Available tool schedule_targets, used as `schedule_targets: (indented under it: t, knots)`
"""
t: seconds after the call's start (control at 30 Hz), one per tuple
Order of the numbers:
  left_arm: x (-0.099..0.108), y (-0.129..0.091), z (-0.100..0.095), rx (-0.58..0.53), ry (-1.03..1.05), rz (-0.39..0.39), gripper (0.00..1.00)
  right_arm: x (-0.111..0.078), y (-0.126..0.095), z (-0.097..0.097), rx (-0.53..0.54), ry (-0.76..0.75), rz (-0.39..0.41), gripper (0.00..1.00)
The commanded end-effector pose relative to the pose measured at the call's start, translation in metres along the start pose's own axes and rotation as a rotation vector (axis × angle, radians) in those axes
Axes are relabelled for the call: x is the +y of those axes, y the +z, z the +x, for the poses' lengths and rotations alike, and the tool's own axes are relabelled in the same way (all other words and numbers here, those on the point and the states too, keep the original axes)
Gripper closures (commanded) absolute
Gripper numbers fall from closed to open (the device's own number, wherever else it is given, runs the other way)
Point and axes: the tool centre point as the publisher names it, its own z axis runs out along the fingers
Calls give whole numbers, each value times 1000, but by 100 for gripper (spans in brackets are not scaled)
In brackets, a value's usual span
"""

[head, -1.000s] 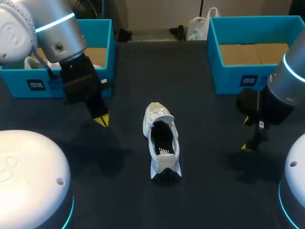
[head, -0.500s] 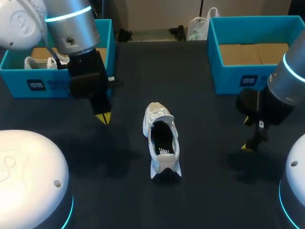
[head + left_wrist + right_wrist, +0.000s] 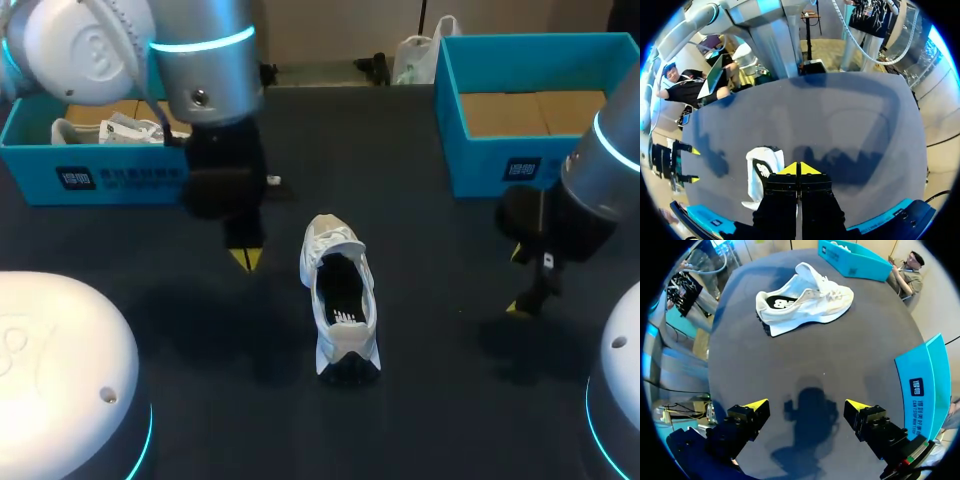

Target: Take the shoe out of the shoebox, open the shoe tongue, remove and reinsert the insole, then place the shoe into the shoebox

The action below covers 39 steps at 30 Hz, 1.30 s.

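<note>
The white sneaker (image 3: pixel 340 295) stands upright mid-table, outside both boxes. To its right, well apart, the right gripper (image 3: pixel 807 407) hangs empty with its fingers spread wide. The left gripper (image 3: pixel 799 169) hovers just beside the shoe, tips pressed together, holding nothing. Farther back sit the left shoebox (image 3: pixel 100 178) and the right shoebox (image 3: pixel 500 165).

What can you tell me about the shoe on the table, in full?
The shoe is a white sneaker with a dark sole and a dark inside bearing a white mark. It stands upright on its sole near the middle of the dark table, toe away from the robot, opening wide. Only the table touches it; the left gripper hangs beside it, apart.
</note>
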Motion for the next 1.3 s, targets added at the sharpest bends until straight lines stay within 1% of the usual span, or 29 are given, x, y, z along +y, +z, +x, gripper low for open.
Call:
schedule_targets:
  t: [0.03, 0.27, 0.3, 0.33, 0.4, 0.5, 0.53, 0.57, 0.6, 0.9, 0.93, 0.97, 1.0, 1.1, 1.13, 1.17, 1.3]
  knots:
    - [4, -1, -8, 60, 0, 23, 100, -1, 0, 1, -3, 0, 0, 0]
    - [4, -1, -8, 60, 0, 23, 100, -1, 0, 1, -3, 0, 0, 0]
    - [6, 2, -13, 72, 12, 15, 100, -1, 0, 1, -3, 0, 0, 0]
    - [10, 7, -23, 64, 38, 19, 100, -1, 0, 1, -3, 0, 0, 0]
    - [14, 14, -34, 78, 44, -13, 100, -1, 0, 1, -3, 0, 0, 0]
    - [21, 29, -55, 72, 71, -29, 100, -1, 0, 1, -3, 0, 0, 0]
    - [24, 33, -60, 61, 93, -24, 100, -1, 0, 1, -3, 0, 0, 0]
    - [26, 36, -64, 66, 97, -19, 100, -1, 0, 1, -3, 0, 0, 0]
    - [31, 41, -72, 83, 95, -23, 100, -1, 0, 1, -3, 0, 0, 0]
    - [31, 41, -72, 83, 95, -23, 100, -1, 0, 1, -3, 0, 0, 0]
    - [35, 50, -77, 112, 80, -62, 100, -1, 0, 1, -3, 0, 0, 0]
    - [39, 57, -81, 124, 97, -64, 100, -1, 0, 1, -3, 0, 0, 0]
    - [43, 63, -84, 117, 103, -46, 100, -1, 0, 1, -3, 0, 0, 0]
    - [55, 79, -90, 117, 135, -73, 100, -1, 0, 1, -3, 0, 0, 0]
    - [61, 84, -90, 125, 147, -68, 100, -1, 0, 1, -3, 0, 0, 0]
    - [67, 84, -90, 126, 145, -31, 100, -1, 0, 1, -3, 0, 0, 0]
    - [67, 84, -90, 126, 145, -31, 100, -1, 0, 1, -3, 0, 0, 0]
